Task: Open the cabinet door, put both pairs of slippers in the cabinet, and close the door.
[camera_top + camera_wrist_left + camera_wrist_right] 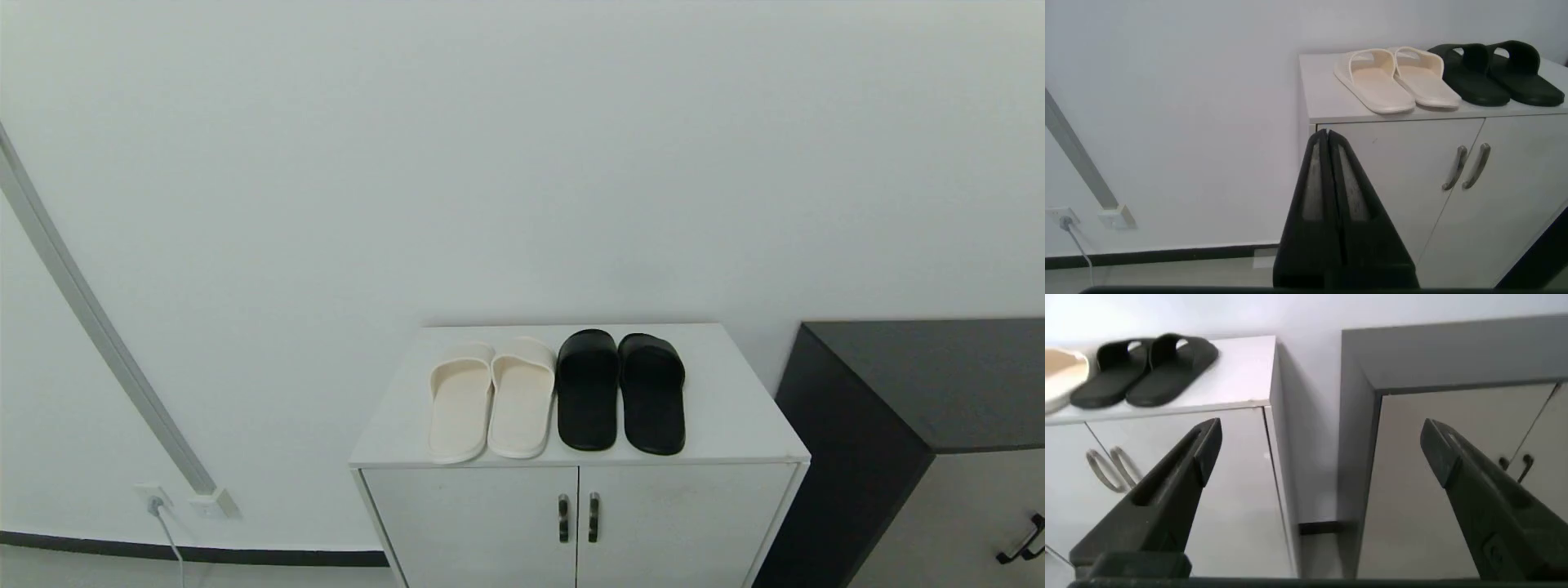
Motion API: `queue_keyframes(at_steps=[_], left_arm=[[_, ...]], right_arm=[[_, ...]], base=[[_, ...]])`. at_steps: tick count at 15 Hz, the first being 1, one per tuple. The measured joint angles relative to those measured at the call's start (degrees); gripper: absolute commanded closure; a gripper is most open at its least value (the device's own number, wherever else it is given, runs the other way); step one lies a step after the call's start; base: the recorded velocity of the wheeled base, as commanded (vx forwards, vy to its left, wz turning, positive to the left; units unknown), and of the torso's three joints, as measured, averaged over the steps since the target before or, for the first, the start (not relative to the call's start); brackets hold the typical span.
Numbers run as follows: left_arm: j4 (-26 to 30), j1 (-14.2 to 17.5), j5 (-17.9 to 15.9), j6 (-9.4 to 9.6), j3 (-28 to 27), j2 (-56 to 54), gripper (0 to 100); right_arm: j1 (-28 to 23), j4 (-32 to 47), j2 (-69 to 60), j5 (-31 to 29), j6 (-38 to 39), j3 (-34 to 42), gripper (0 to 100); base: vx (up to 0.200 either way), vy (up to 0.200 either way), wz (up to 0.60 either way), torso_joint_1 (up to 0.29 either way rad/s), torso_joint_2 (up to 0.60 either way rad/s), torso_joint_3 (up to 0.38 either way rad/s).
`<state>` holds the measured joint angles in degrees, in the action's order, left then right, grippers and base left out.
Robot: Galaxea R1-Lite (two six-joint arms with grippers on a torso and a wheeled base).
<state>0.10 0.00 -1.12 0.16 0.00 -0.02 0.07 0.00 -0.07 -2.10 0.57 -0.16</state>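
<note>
A white two-door cabinet [678,523] stands against the wall, both doors closed, with two metal handles [578,518] at the centre seam. On its top lie a cream pair of slippers [491,398] on the left and a black pair [620,391] on the right, side by side. In the left wrist view my left gripper [1328,137] is shut, held low in front of the cabinet's left door [1404,184], below the cream slippers [1396,77]. My right gripper [1323,437] is open, off the cabinet's right side [1278,457], with the black slippers [1143,367] farther off.
A dark grey cabinet [922,408] stands close to the right of the white one, with a narrow gap between them. A wall socket [151,496] with a cable and a slanted grey conduit [90,318] are on the wall at left.
</note>
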Motion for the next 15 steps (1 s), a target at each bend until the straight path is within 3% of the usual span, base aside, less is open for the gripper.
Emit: queue_keyframes(at_steps=[2,6,9,12,15], left_arm=[[0.0,0.0,-0.02,0.0,0.0,0.02,100],[0.0,0.0,0.01,-0.02,0.0,0.02,100],[0.0,0.0,0.01,0.0,0.0,0.02,100],[0.0,0.0,0.0,0.02,0.0,0.02,100],[0.0,0.0,0.06,-0.11,0.0,0.02,100]], right_arm=[[0.06,-0.33,0.45,0.32,0.0,-1.57,0],[1.52,1.8,6.3,1.26,3.96,-12.0,0],[3.08,-0.11,15.37,5.55,3.58,-9.23,0],[5.38,-7.02,30.57,8.22,4.1,-9.24,0],[14.81,-18.29,47.68,3.97,8.59,-11.41,0]], base=[[0.0,0.0,0.0,0.0,0.0,0.0],[0.0,0.0,0.0,0.0,0.0,0.0],[0.0,0.0,0.0,0.0,0.0,0.0],[0.0,0.0,0.0,0.0,0.0,0.0],[0.0,0.0,0.0,0.0,0.0,0.0]])
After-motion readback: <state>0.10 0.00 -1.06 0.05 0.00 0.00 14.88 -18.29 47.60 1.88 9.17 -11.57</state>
